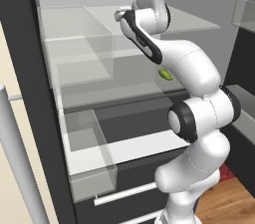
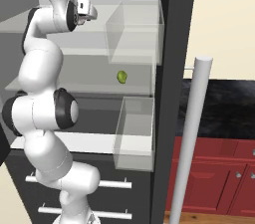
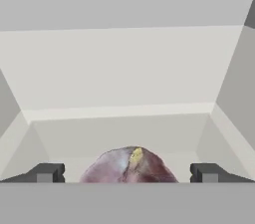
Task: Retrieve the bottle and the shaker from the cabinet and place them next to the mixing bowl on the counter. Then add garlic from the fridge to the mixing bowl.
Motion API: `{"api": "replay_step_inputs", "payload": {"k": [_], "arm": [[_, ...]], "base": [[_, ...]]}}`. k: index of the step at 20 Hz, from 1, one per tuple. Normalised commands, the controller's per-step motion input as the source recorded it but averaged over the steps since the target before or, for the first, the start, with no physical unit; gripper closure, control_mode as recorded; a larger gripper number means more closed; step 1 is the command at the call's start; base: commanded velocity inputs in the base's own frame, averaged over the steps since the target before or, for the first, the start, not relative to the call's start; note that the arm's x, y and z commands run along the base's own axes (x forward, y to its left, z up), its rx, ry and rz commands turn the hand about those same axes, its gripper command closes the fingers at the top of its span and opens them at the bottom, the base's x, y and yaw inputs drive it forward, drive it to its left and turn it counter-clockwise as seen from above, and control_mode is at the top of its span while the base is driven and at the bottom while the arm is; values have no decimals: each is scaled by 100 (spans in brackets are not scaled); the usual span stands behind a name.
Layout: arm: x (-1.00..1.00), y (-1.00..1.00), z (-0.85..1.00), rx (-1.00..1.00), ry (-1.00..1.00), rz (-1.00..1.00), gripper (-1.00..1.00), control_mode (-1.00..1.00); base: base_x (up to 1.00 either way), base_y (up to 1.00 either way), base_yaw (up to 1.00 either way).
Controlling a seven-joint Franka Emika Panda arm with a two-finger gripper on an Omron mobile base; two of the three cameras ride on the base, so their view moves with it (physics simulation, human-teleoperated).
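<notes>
Garlic [image 3: 130, 166] sits low and centred in the hand view, a pinkish-purple bulb with a yellowish tip, on a pale grey shelf floor with grey walls rising behind and at both sides. The gripper [image 3: 127, 173] is spread wide: we see one dark finger tip [image 3: 47, 173] on each side of the bulb, each with a clear gap to it, so nothing is held.

Left base view: the arm reaches up into the open fridge [image 1: 30, 93], with the gripper [image 1: 119, 15] at the level of the top shelf, beside a clear plastic drawer [image 1: 79, 44]. A small green round thing [image 1: 165, 73] lies on the shelf below, partly behind the forearm. The long silver bar handle [image 1: 15, 158] crosses the lower left.

Right base view: the gripper [image 2: 90, 11] points into the upper fridge [image 2: 169, 68] compartment; we cannot read the jaws from here. The green thing [image 2: 122, 76] rests one shelf lower. The bar handle [image 2: 191, 138] stands in front of the black counter [image 2: 224, 103] and its red fronts [image 2: 214, 168].
</notes>
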Motion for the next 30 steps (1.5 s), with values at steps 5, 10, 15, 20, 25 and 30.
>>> {"api": "replay_step_inputs", "payload": {"k": [5,10,15,20,25,30], "arm": [[0,0,-2,0,0,0,100,-100],[0,1,-6,0,0,0,100,-100],[0,14,0,0,-14,3,100,-100],[0,4,0,-1,-28,1,100,-100],[-36,0,15,0,-5,0,100,-100],[-91,0,26,0,-8,0,100,-100]], "base": [[0,0,0],[0,0,0],[0,0,0],[0,0,0],[0,0,0],[0,0,0]]}}
